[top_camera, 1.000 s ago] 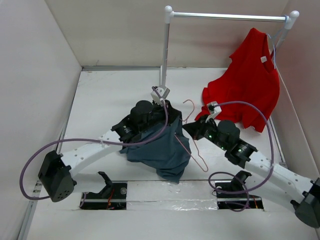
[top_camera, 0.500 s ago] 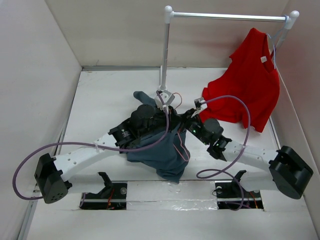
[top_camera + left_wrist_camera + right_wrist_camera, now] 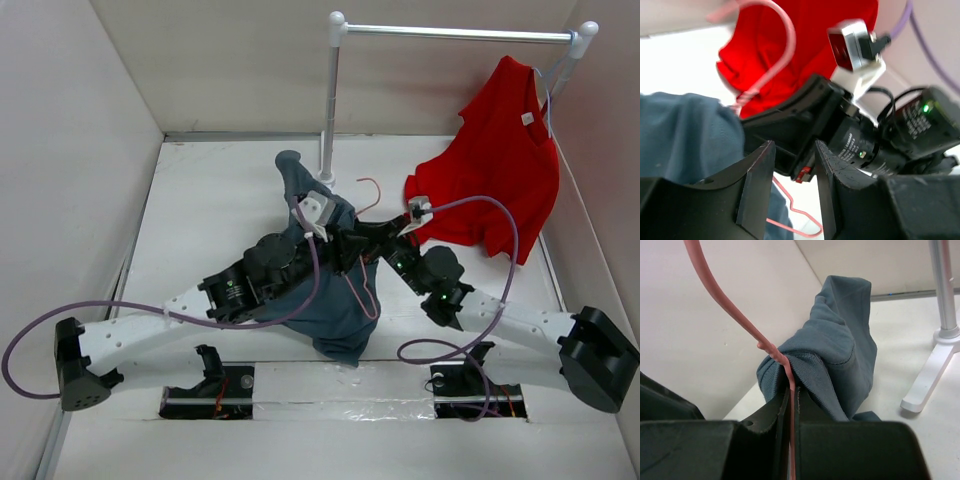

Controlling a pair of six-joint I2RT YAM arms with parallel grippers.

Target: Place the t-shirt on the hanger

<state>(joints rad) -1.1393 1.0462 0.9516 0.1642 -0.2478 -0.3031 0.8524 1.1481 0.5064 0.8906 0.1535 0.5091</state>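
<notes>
Pink wire is what the right gripper has hold of. Its two fingers are pressed together on the hanger, just below the small twist where the hook begins. In the right wrist view the wire climbs from there to the upper left of the frame.

The t-shirt lies heaped on the white table in the middle of the top view, between the two arms. One part of it is lifted into a peak toward the upper centre, near the foot of the clothes rail. Its ribbed collar sits right against the hanger's neck, touching the wire just above the right gripper's fingertips. The lower run of the wire shows on top of the cloth in the top view.

The left gripper sits just beside the right one, nearly nose to nose. Its fingers stand a narrow way apart with nothing between them, and the blue-grey cloth lies against the outside of the finger at the lower left of the left wrist view. A red t-shirt hangs from the rail at the upper right, apart from the blue one.
</notes>
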